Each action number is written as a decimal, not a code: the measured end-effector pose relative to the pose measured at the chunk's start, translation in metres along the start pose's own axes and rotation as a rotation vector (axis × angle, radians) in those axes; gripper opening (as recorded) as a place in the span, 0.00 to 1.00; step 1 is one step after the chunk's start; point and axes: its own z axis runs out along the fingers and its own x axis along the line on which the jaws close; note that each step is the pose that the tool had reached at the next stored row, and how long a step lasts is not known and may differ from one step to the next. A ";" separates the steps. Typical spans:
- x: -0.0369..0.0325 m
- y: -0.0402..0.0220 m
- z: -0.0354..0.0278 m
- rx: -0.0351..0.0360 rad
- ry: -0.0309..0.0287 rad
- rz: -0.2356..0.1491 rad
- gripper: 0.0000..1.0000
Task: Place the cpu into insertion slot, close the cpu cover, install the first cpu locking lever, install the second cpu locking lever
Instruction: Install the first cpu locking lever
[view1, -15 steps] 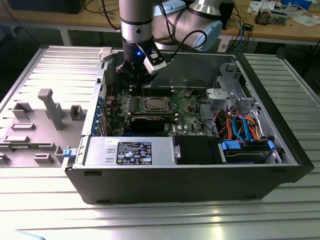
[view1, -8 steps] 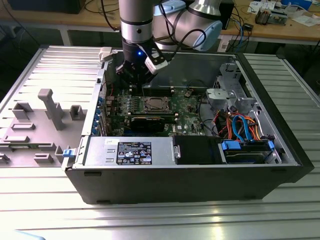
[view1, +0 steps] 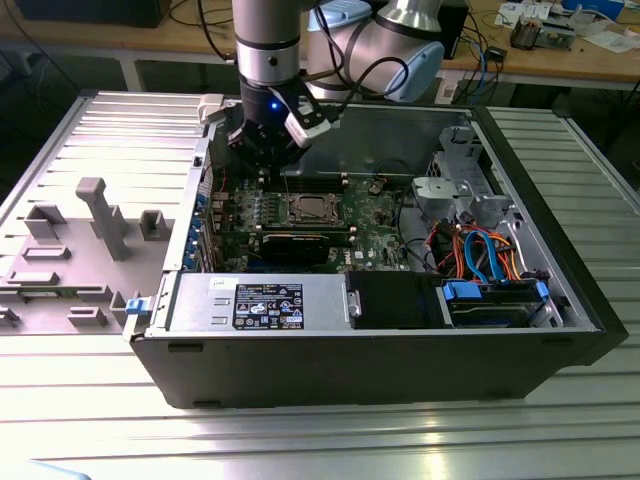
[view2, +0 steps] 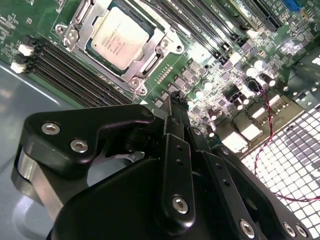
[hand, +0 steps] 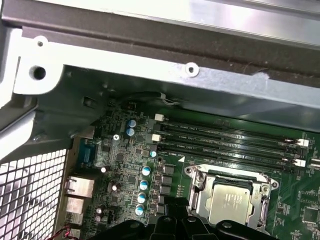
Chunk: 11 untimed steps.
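Observation:
The cpu (view2: 120, 40), a small silver-grey square, lies flat in the insertion slot (view2: 106, 61) on the green motherboard; only the slot's dark edge shows around it. The cpu cover (view2: 150, 56), a silvery frame with a cut-out middle, lies down around the chip. A thin lever wire stands up from the frame's side. My gripper (view2: 175, 102) hangs above the board a short way off the socket, beside the small capacitors, with its black fingers together and nothing between them. In the exterior view the gripper (view1: 268, 160) is over the case's back, toward that view's left, behind the cpu (view1: 311, 209). The first wrist view shows cpu (hand: 231, 204) and cover (hand: 227, 176).
Long black memory slots (hand: 225, 142) run beside the socket. The open case's metal wall (hand: 150, 75) rises close behind the gripper. A silvery labelled box (view1: 268, 305), a drive bay (view1: 495, 300) and coloured cables (view1: 480, 250) fill the front. A grey fixture (view1: 100, 215) stands outside the case.

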 end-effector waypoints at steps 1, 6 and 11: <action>0.0000 0.0002 -0.0001 0.0002 -0.0002 0.001 0.11; -0.0008 0.0046 -0.0012 0.0009 -0.0020 0.001 0.11; -0.0022 0.0127 -0.0031 0.0038 -0.0031 0.012 0.11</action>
